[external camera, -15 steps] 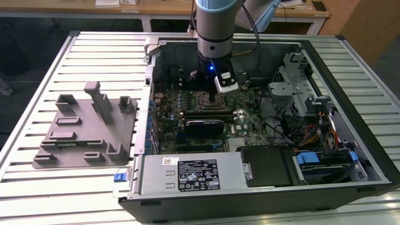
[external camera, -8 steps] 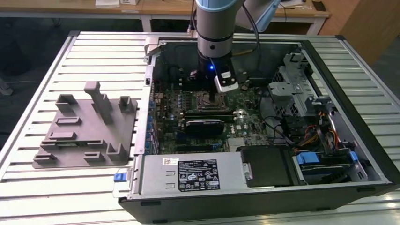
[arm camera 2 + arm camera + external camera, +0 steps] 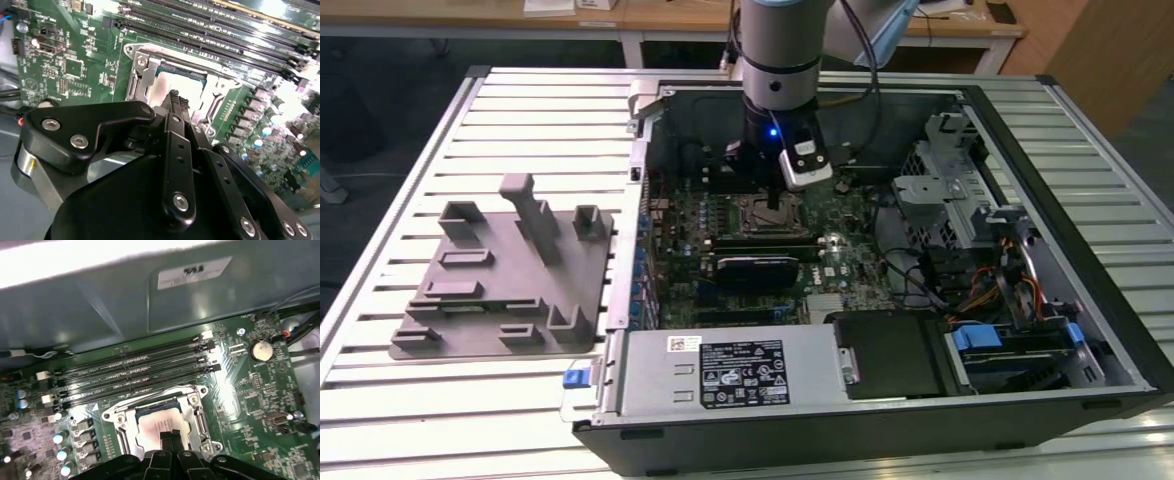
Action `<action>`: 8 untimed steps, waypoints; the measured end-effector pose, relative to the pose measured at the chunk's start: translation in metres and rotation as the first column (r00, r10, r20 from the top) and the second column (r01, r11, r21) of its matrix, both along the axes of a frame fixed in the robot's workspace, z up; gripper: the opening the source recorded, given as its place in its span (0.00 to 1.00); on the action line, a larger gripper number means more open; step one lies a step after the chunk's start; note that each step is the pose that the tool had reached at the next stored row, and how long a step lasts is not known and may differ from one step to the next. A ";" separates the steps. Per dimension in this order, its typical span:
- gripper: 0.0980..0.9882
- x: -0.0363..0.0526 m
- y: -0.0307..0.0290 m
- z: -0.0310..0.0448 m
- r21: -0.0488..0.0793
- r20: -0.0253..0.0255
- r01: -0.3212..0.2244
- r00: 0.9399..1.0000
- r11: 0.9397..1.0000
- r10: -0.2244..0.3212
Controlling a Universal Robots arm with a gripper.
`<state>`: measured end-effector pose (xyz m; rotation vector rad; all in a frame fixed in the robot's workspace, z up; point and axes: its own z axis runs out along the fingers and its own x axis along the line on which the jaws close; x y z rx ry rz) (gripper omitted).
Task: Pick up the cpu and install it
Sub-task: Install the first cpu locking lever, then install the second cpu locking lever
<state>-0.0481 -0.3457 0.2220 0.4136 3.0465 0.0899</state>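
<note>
- The cpu (image 3: 159, 426) lies flat inside the motherboard socket (image 3: 196, 405), its metal frame around it.
- The claw (image 3: 170, 436), fingers pressed together, stands directly above the cpu's centre, fingertips at its top face.

My fingers (image 3: 170, 439) cover the near part of the cpu (image 3: 155, 425) in the first wrist view, so I cannot tell whether they touch it. In the second wrist view my own linkage hides the socket's (image 3: 150, 75) lower half. In the exterior view my fingers block only the middle of the socket (image 3: 771, 215), and the cpu is still visible around them.
</note>
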 end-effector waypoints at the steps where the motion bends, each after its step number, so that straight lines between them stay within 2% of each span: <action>1: 0.01 0.0000 0.0000 0.0031 0.000 0.000 0.000 1.000 1.000 0.000; 4: 0.01 0.0000 0.0000 0.0116 0.000 0.000 0.000 1.000 1.000 0.000; 8: 0.01 0.0000 0.0000 0.0132 0.000 0.000 0.000 1.000 1.000 0.000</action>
